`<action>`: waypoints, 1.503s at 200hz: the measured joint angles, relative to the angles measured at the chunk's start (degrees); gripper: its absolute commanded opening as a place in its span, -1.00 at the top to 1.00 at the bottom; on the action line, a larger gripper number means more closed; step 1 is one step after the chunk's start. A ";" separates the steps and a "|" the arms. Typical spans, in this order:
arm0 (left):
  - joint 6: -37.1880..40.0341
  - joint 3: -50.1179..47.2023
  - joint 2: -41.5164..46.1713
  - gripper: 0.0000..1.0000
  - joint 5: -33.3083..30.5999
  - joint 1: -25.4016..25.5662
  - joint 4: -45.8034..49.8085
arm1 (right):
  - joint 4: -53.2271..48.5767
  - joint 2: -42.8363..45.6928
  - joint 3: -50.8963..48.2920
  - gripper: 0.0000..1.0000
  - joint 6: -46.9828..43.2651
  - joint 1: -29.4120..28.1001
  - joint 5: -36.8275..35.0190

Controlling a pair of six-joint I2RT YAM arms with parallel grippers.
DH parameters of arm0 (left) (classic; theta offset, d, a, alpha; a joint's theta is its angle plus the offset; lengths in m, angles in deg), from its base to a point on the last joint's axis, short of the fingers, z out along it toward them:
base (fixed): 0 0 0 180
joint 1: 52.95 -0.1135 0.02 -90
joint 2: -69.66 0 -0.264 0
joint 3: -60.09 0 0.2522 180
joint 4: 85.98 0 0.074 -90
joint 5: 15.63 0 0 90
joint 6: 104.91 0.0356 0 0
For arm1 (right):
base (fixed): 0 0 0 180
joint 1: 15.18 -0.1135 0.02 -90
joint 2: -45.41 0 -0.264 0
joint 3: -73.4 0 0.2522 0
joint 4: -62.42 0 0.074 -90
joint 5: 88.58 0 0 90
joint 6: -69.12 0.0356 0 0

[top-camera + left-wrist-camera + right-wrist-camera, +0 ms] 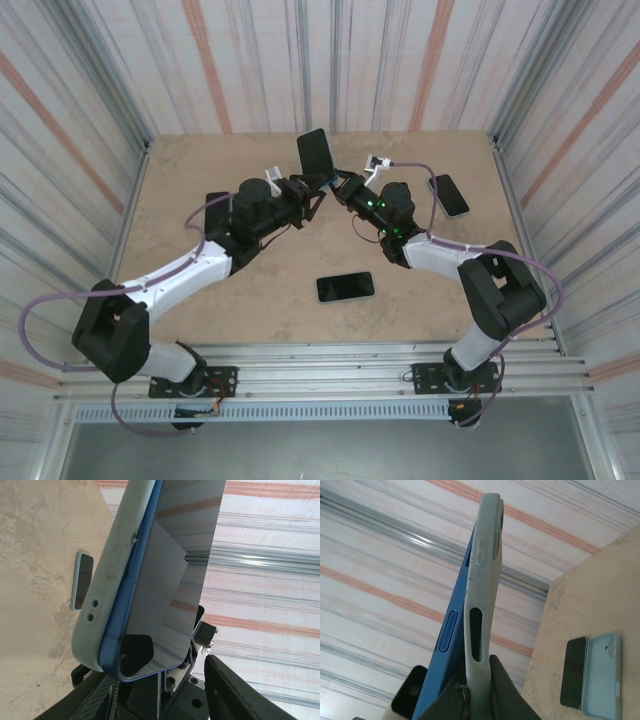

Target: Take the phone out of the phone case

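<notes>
A phone [315, 152] with a blue frame is held upright above the middle of the table, between both grippers. Its dark screen [175, 580] mirrors the striped walls. The pale grey-green phone case [110, 565] is peeled off its back along one side. My right gripper [480, 667] is shut on the case's edge [482, 580], and the blue phone [450, 645] stands apart just left of it. My left gripper [160, 680] is open around the phone's lower corner, and its right finger [235, 690] stands off the screen. From above, the left gripper [308, 200] and the right gripper [340, 188] almost touch.
A second dark phone [345, 287] lies flat on the near middle of the table. At the back right lies another phone, and at the left a phone and a light blue case [602, 675] lie side by side. Striped walls close in the table on three sides.
</notes>
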 measured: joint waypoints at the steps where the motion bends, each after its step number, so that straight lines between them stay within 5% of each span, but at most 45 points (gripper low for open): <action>1: 0.00 0.00 0.00 0.03 0.00 0.00 0.00 | 0.00 0.00 0.00 0.91 0.00 0.00 0.00; 300: -3.26 0.04 0.20 0.22 -1.42 1.07 -2.62 | 4.33 0.44 -1.22 0.93 -2.78 0.15 -0.85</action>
